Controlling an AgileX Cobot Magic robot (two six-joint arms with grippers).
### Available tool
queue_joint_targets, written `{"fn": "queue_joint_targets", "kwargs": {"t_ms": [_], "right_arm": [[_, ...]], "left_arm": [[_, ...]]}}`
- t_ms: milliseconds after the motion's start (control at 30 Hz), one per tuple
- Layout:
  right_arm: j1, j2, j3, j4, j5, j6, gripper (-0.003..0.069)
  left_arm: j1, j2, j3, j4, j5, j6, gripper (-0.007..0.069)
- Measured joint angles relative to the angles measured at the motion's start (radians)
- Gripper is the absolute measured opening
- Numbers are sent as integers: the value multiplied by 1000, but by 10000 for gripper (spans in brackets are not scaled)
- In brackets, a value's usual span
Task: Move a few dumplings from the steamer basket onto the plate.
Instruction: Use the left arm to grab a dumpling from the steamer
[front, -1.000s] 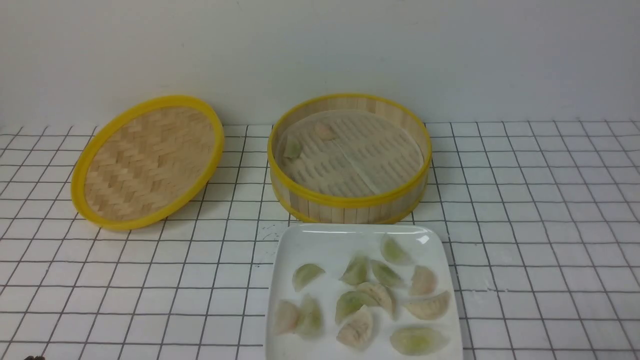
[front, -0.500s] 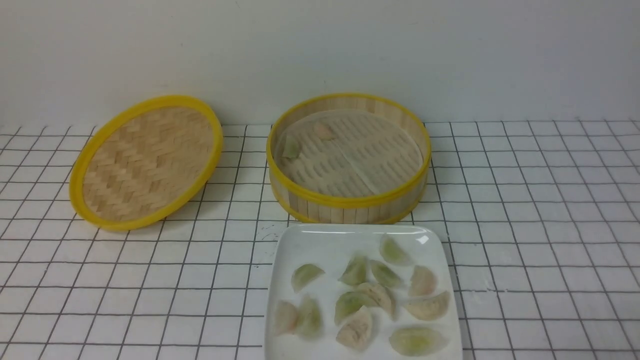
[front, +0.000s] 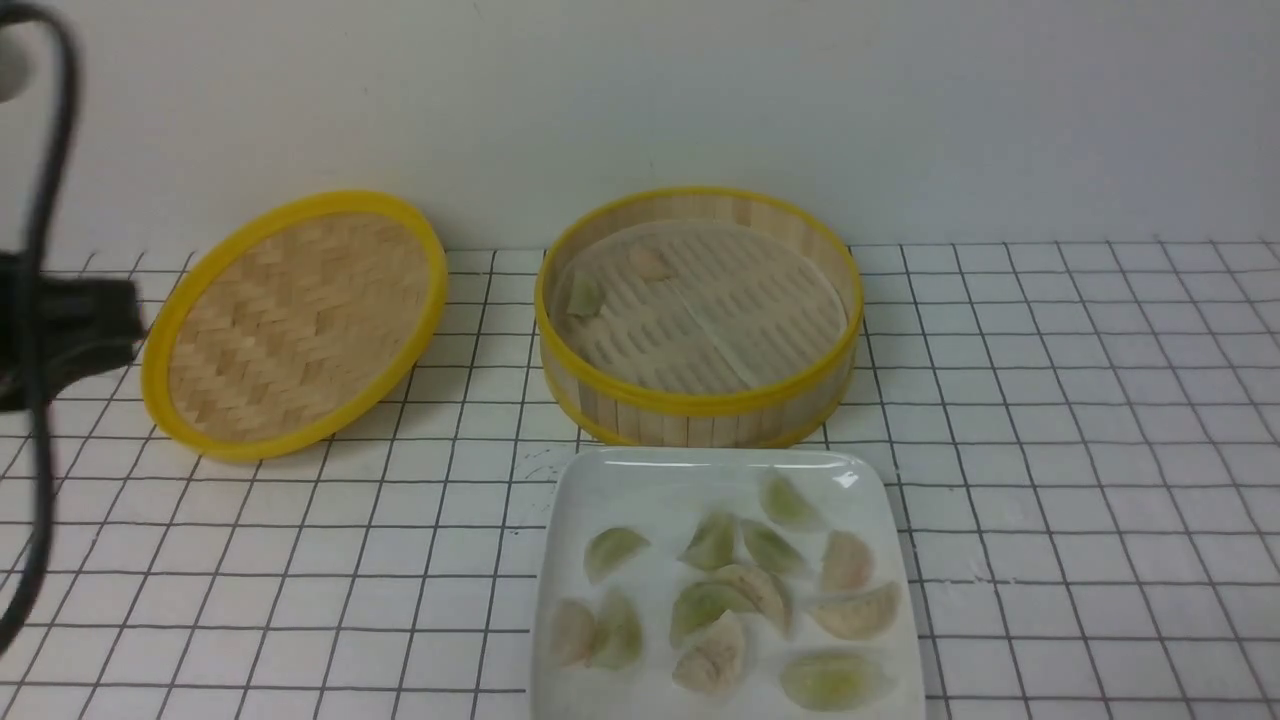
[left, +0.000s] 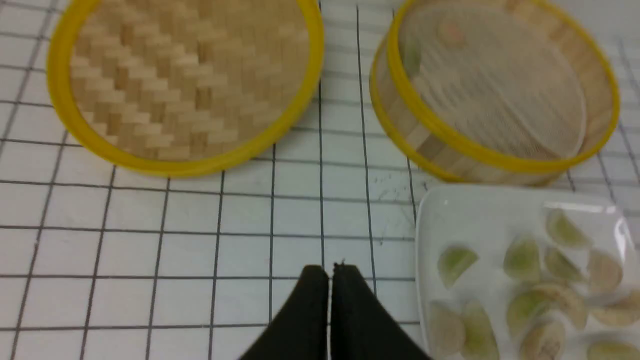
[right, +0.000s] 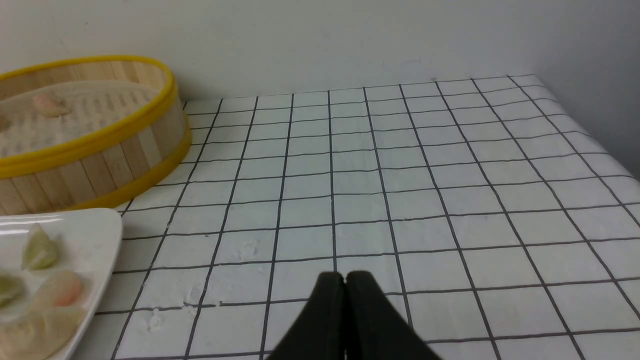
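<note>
Dumplings (front: 584, 296), small, crescent-shaped and translucent, pale green or pale pink-beige: two remain in the round deep bamboo steamer basket (front: 700, 404) with yellow rims. The green one lies at ten o'clock on the lined floor, near the wall, and a pink one (front: 650, 262) at eleven o'clock. About a dozen lie on the glossy white square plate (front: 640, 480), which sits at six o'clock of the basket, just beside it. Several of those touch or overlap near the plate's middle. Judged by appearance, the dumplings are light, soft and slick-skinned, liable to tear or squash. A hold across the plump middle of the crescent looks safer than one on the thin sealed edge, and with light pressure. The green one's nearness to the wall may crowd a jaw. The shallow herringbone-woven lid (front: 295, 325) with yellow rim rests at nine o'clock of the basket, tilted, well clear of it. All stands on a white cloth (front: 1050, 450) ruled with a black grid. The left gripper (left: 330, 272) hangs over bare cloth far to the left of the plate, fingers pressed together, carrying nothing. The right gripper (right: 345, 277) is likewise pressed together and empty, at three o'clock of the plate. Even with the plate so stocked, the task appears unfinished.
</note>
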Motion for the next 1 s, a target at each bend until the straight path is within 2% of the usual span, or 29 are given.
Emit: {"fn": "queue_joint_targets", "kwargs": {"t_ms": [67,167,200,267,400,433,633,800,900,1000], "right_arm": [[0,0,0,1,1,0,-15],[0,0,0,1,2,0,-15],[0,0,0,1,2,0,-15],[0,0,-1,1,3,0,-15],[0,0,-1,1,3,0,-15],[0,0,-1,1,3,0,-15],[0,0,-1,1,4,0,-15],[0,0,-1,1,4,0,-15],[0,0,-1,1,4,0,-15],[0,0,-1,1,4,0,-15]], "left_arm": [[-11,216,-145,-37,55,92,-6],[-77,451,-352,-19,123,147,-6],[-82,466,-352,-19,129,147,-6],[-147,669,-553,45,205,125,-6],[-216,891,-826,145,316,79,-6],[-238,964,-947,177,339,72,-6],[-302,1284,-1399,231,349,66,-6],[-331,1464,-1620,231,356,65,-6],[-338,1525,-1647,232,364,89,-3],[-342,1575,-1652,251,365,132,36]]}}
